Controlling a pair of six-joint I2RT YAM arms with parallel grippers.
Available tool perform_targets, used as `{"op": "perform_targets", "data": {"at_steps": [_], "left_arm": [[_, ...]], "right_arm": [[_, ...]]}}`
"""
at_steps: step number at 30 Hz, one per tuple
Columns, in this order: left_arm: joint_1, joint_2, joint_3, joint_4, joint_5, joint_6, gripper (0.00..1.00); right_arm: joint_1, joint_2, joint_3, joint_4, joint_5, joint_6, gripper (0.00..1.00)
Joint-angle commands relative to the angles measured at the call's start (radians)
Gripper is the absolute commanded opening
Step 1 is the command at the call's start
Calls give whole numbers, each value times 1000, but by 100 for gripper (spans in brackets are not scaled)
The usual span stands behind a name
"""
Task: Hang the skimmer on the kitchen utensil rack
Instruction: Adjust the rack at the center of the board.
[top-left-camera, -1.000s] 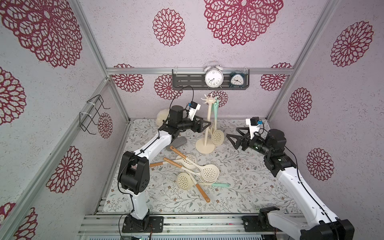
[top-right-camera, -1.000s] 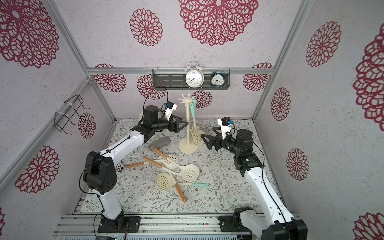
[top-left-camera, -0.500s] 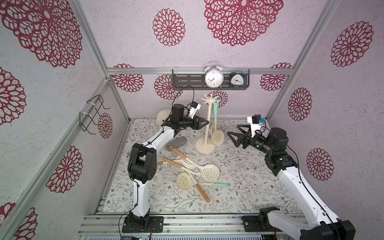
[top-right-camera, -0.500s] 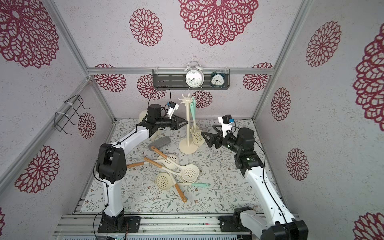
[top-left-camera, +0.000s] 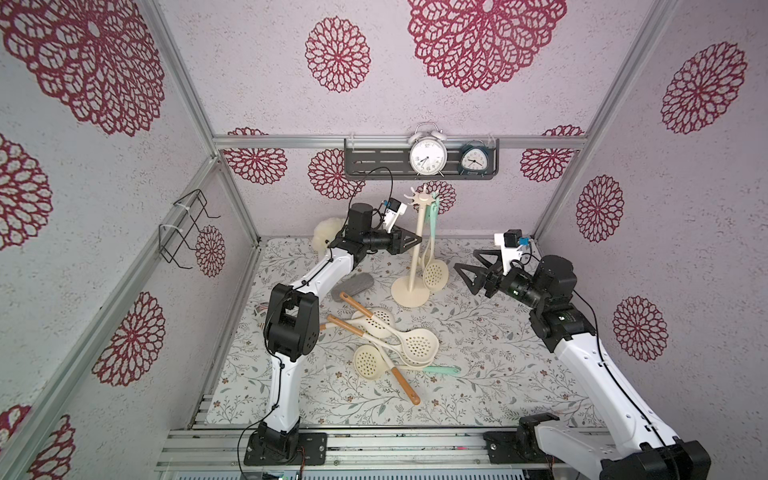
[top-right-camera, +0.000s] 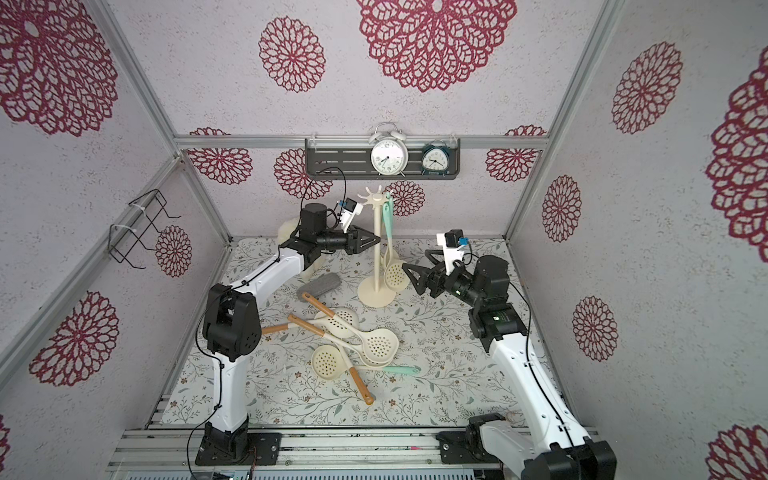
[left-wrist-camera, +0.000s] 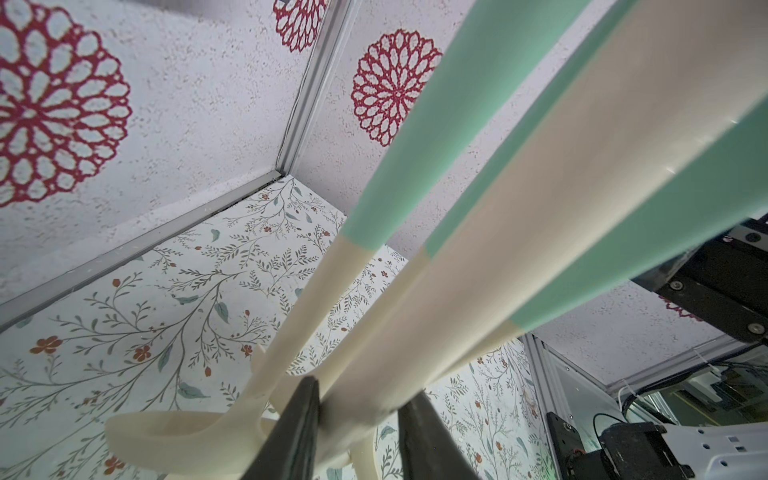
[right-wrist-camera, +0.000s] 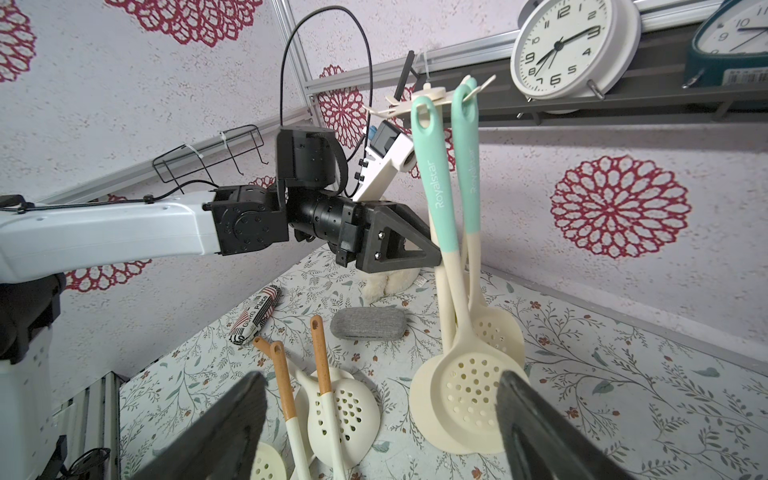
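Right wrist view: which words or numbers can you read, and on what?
"Royalstar": mint handle of the front hanging skimmer.
"Royalstar": handle of the rear hanging skimmer, fainter.
"Place", after an unclear word: striped roll.
"12", "6", "9" and other hour numerals: white alarm clock.
Teal clock: sticker too small to read.
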Motion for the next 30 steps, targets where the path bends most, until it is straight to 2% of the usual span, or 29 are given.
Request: {"op": "perform_targets", "data": {"at_steps": [1, 5, 8, 11, 15, 21, 25, 30], "left_arm": [[-15, 23, 31, 10, 8, -16, 33], [-22, 31, 42, 7, 6, -17, 35], [-25, 33, 42, 10, 2, -18, 48], [-25, 37, 44, 22, -1, -28, 52], [-27, 44, 47, 38, 0, -46, 41], [-30, 18, 0, 75, -35, -59, 35], [-46, -49, -81, 88, -148, -35, 30], [-112, -153, -188, 64, -463, 39, 25]], "right_arm": [[-6, -33, 2, 10, -7, -6, 89], [-5, -40, -4, 4, -5, -6, 88], [-7, -43, -7, -1, -5, -6, 88], [-8, -46, -10, -3, -4, -5, 87], [-10, -49, -15, -1, -6, 2, 86], [-12, -56, -18, -7, -5, 6, 85], [-13, -71, -31, -15, 3, 5, 85], [-16, -105, -61, -31, 42, 10, 84]]}}
